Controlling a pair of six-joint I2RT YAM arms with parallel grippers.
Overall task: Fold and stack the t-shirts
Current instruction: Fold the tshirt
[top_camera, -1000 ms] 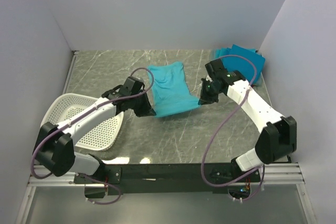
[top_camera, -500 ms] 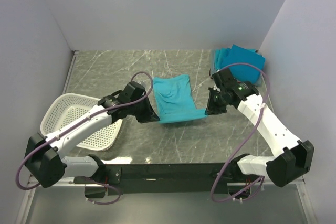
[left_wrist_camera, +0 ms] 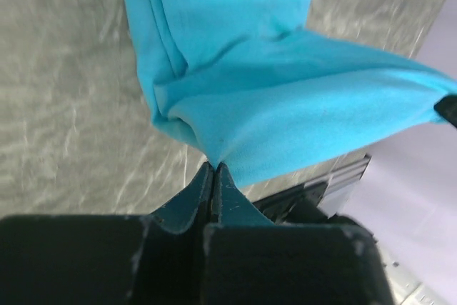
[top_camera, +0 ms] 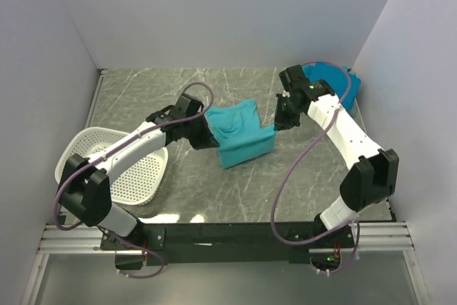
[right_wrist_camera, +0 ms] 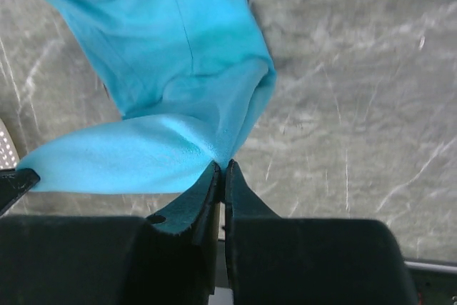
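A teal t-shirt [top_camera: 239,133] lies half-folded in the middle of the table, its near edge lifted and carried back over itself. My left gripper [top_camera: 208,136] is shut on the shirt's left corner [left_wrist_camera: 207,153], and my right gripper [top_camera: 277,125] is shut on its right corner [right_wrist_camera: 227,155]. The cloth [left_wrist_camera: 285,105] stretches between the two grippers, above the layer [right_wrist_camera: 164,26] that rests on the table. More folded teal t-shirts [top_camera: 335,80] are stacked at the back right, partly hidden behind my right arm.
A white perforated basket [top_camera: 107,166] sits at the left under my left arm. The grey marble tabletop [top_camera: 235,191] is walled in by white panels at the back and both sides.
Both grippers have carried the shirt's near edge away from me, toward the back of the table, doubling the cloth over itself. The shirt looks shorter now.
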